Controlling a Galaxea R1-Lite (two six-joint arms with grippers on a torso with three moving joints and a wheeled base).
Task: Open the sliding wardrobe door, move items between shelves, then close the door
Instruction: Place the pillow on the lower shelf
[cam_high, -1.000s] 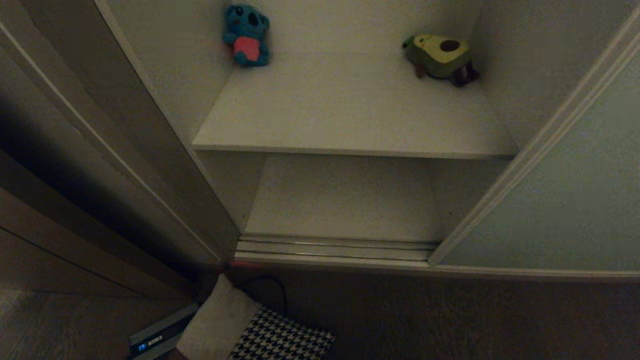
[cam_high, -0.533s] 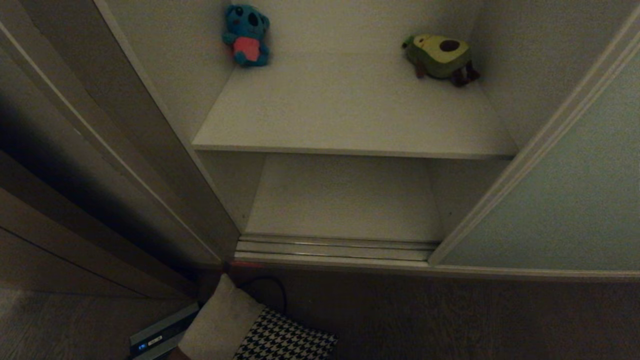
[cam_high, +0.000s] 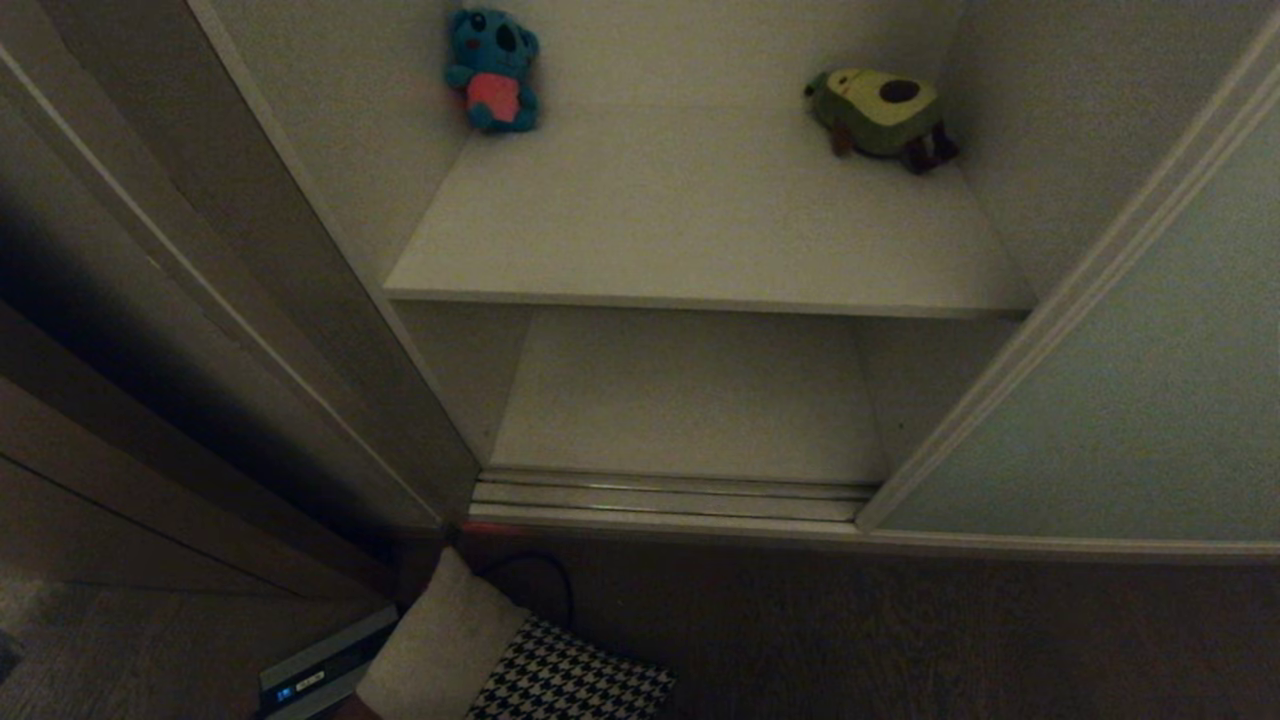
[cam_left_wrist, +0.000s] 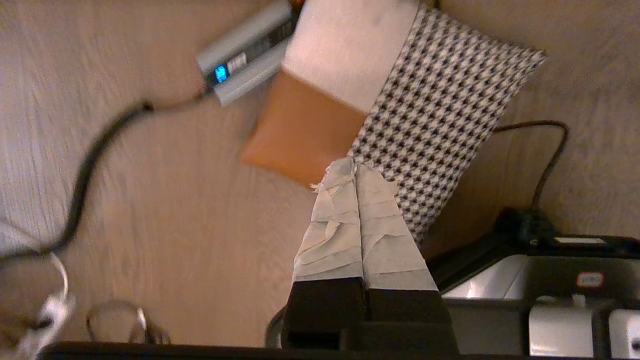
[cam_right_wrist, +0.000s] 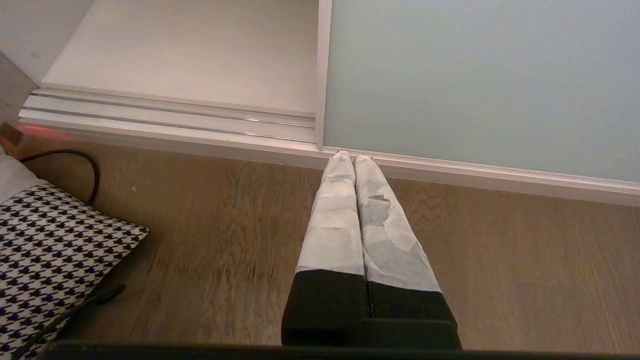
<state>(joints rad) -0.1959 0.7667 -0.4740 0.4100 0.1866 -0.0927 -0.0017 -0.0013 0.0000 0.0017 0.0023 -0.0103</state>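
The head camera looks from high up, forward and down, into the open wardrobe. It sees the upper shelf (cam_high: 700, 220), the lower shelf (cam_high: 690, 400), the silver floor rails (cam_high: 670, 495) and, at its bottom edge, a part of the houndstooth cushion (cam_high: 560, 685) on the dark floor (cam_high: 900, 640).

The left wrist camera sits behind the fingers of the left gripper (cam_left_wrist: 356, 167) and faces down, quite near to the cushion and the power brick (cam_left_wrist: 245, 55).

The right wrist camera looks low over the floor toward the sliding wardrobe door (cam_right_wrist: 475, 85).

All three views share the cushion; the head and right wrist views share also the rails.
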